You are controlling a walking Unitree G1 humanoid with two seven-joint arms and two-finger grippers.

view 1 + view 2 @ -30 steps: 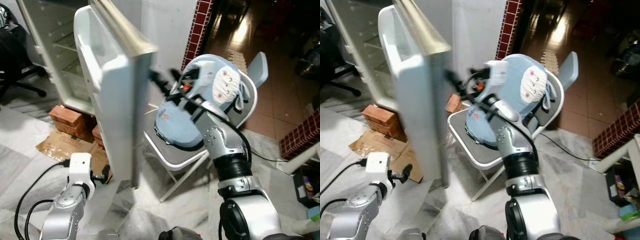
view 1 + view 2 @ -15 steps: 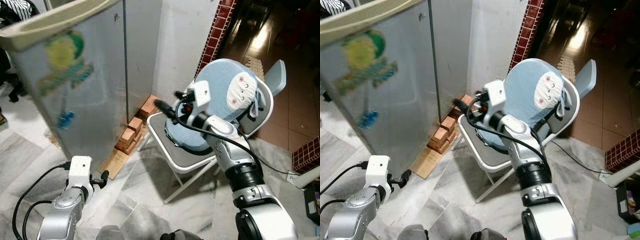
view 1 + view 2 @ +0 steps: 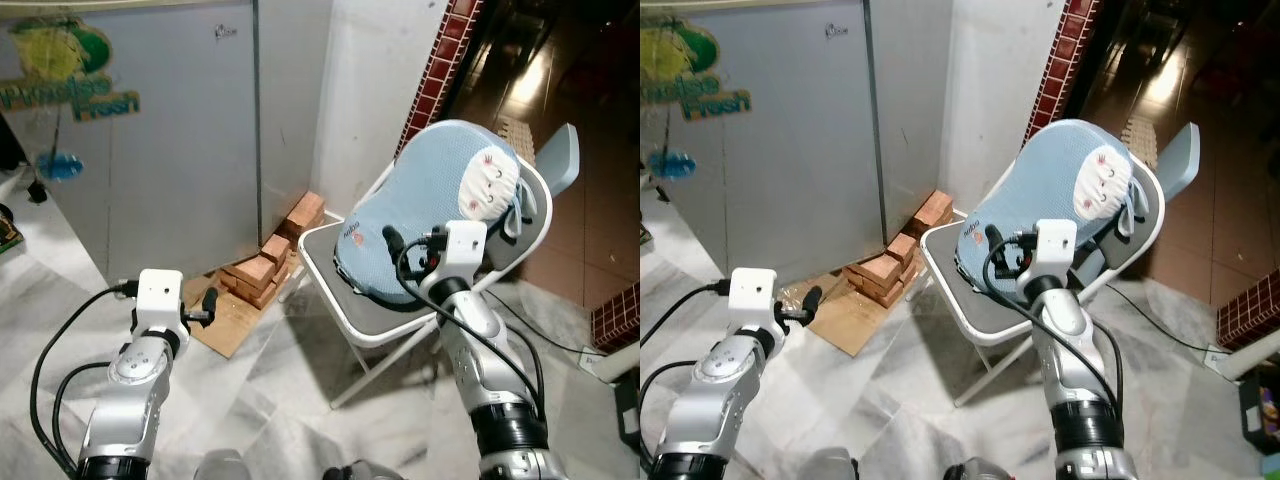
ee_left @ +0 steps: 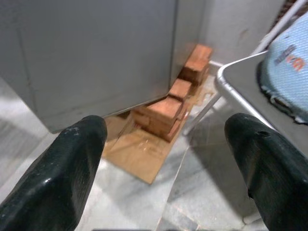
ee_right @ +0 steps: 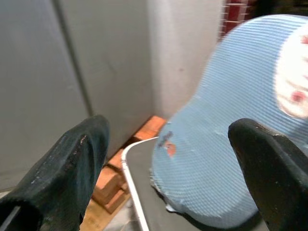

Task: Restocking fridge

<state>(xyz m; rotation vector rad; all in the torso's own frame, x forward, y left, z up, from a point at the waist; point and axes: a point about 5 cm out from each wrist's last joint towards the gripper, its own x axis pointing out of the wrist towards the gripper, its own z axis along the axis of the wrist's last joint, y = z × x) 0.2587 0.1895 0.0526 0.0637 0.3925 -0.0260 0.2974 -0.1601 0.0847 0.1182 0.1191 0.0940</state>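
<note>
Left eye view: the fridge (image 3: 150,130), door shut and bearing a green-and-yellow sticker (image 3: 70,75), occupies the 10 to 12 o'clock sector; its right edge meets a white wall (image 3: 375,90). Bricks (image 3: 275,255) are stacked under its lower right corner, on cardboard (image 3: 235,325). A folding chair (image 3: 400,325) carrying a pale blue cushion (image 3: 430,215) stands at 2 o'clock, and the bricks and cardboard lie between chair and fridge. The left gripper (image 3: 208,305) sits low at 8 o'clock; the right gripper (image 3: 392,240) hangs before the cushion near centre. Right eye view: the same layout, with the chair's front rim just beside the bricks. Left wrist view: two black fingers (image 4: 57,173) spread wide and empty, framing the fridge's bottom edge, the bricks and the chair's metal rim. Right wrist view: two fingers (image 5: 67,168) likewise wide apart and empty, with the fridge side at 10 o'clock and the cushion at 2 o'clock.
</note>
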